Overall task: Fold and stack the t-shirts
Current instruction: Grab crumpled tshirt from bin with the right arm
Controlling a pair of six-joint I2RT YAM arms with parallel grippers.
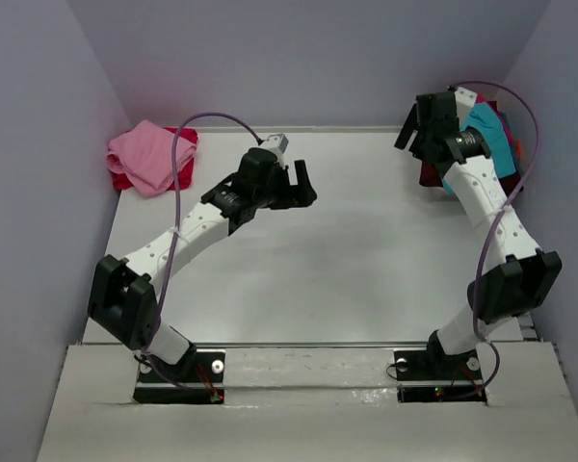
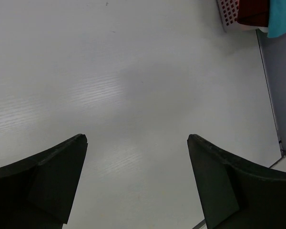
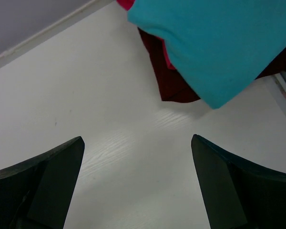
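A turquoise t-shirt (image 1: 489, 135) lies on top of a heap at the back right, over a dark maroon t-shirt (image 1: 431, 175). My right gripper (image 1: 411, 135) hangs open just left of that heap. In the right wrist view the gripper (image 3: 137, 139) stands open over bare table, with the turquoise t-shirt (image 3: 219, 47) and the dark maroon t-shirt (image 3: 174, 83) ahead of its fingers, untouched. A folded pink t-shirt (image 1: 146, 154) rests on a red t-shirt (image 1: 122, 179) at the back left. My left gripper (image 1: 306, 186) is open above the table's middle and holds nothing (image 2: 137, 138).
A perforated basket (image 2: 229, 12) holds the heap at the back right. The white table (image 1: 366, 260) is boxed in by lilac-grey walls on the left, back and right. Its right edge (image 2: 271, 114) runs close to the basket.
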